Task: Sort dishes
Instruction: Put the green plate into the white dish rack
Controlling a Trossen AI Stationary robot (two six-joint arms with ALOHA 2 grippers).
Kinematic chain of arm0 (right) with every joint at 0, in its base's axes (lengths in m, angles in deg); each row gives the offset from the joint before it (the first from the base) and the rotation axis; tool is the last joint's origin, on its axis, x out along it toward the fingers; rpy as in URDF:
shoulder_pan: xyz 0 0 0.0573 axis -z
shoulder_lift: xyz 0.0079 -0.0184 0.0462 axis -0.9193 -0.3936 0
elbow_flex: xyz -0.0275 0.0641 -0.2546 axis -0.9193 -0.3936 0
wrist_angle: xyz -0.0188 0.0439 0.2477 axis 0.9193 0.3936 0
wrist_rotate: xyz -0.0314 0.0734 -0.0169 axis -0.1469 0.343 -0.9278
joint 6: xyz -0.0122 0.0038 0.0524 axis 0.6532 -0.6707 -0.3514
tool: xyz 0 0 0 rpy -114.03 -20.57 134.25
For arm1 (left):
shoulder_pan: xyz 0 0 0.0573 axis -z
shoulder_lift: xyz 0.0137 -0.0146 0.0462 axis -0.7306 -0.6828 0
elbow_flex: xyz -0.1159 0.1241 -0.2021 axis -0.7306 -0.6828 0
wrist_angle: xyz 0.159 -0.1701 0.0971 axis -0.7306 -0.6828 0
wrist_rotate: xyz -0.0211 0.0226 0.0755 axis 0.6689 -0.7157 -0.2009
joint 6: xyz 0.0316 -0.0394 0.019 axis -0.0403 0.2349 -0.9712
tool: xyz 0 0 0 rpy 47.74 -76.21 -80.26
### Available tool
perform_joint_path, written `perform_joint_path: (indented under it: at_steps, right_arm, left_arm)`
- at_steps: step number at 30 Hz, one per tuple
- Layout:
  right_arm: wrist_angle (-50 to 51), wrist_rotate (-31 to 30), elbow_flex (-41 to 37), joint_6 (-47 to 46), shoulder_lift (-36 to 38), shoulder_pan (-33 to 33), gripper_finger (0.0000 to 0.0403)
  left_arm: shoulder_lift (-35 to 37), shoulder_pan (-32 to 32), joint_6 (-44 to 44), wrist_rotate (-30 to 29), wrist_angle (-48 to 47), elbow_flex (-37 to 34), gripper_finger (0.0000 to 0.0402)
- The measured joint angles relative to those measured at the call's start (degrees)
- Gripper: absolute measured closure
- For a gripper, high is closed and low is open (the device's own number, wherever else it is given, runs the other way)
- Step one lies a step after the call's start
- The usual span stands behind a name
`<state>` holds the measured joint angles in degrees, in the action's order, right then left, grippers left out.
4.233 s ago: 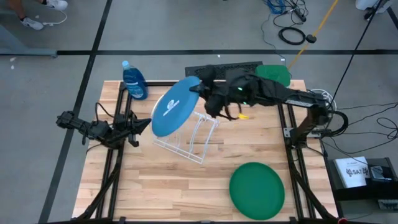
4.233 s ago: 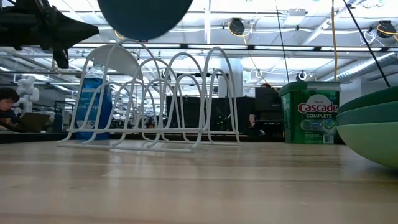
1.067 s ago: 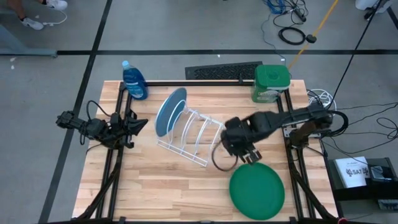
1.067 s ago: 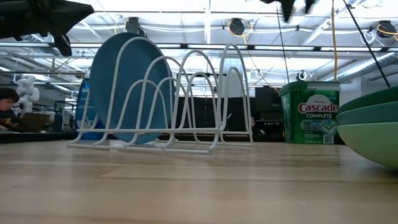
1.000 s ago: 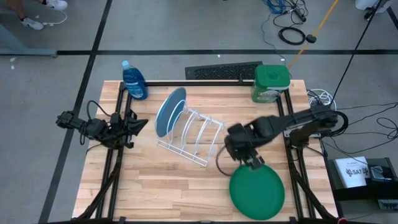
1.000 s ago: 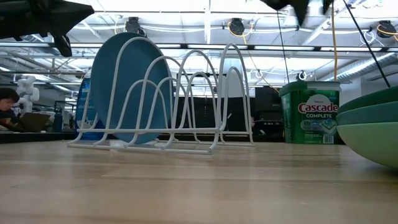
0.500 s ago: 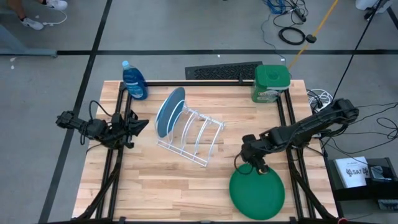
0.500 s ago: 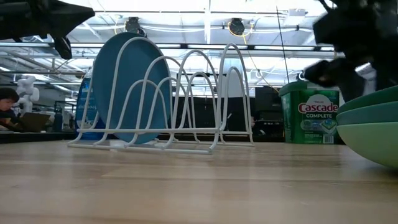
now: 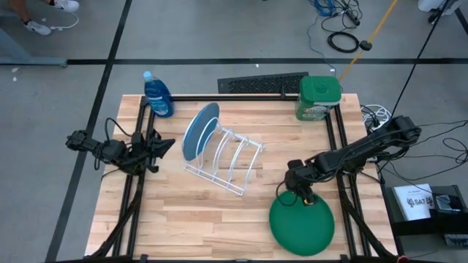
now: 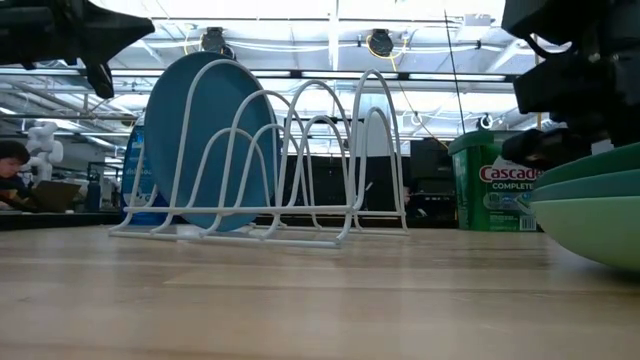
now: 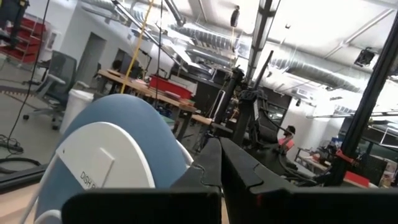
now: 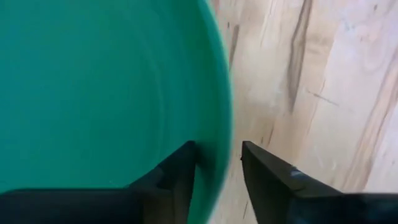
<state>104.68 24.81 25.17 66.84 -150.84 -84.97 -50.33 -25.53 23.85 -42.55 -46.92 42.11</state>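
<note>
Second plate pickup in hand. Right gripper (image 9: 299, 191) straddles rim of round dark green plastic plate (image 9: 301, 225) atop stack at table's near right; fingers narrowly apart, not clamped. Blue plate (image 9: 199, 130) stands in white wire rack (image 9: 227, 159). Left gripper (image 9: 157, 150) idles at left, apparently closed. Next: pinch rim, lift.

White wire rack (image 9: 223, 161): we see it standing near the middle of the pale wooden table (image 9: 190, 219).
Blue plastic bottle (image 9: 158, 96): we find it upright at the table's far left corner.
Green square tub (image 9: 319, 98): it sits at the far right corner; in the low view we read "Cascade Complete" on its label (image 10: 500, 180).
</note>
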Motion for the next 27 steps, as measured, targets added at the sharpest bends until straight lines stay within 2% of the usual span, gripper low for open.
perform_joint_path:
  at_steps: [8, 15, 27]
  right_arm:
    - [-0.6, 0.0, 0.2, 1.3, 0.0, 0.1, 0.0368]
    - [1.7, -0.5, 2.7, 3.0, -0.1, 0.0, 0.0369]
    - [15.3, -5.4, 14.1, 8.0, -0.1, 0.0, 0.0376]
  left_arm:
    - [0.0, 0.0, 0.1, -2.1, -2.1, 0.0, 0.0402]
    - [0.0, 0.0, 1.2, -2.4, -2.8, 0.0, 0.0402]
    - [0.0, 0.0, 1.3, -2.4, -2.8, 0.0, 0.0402]
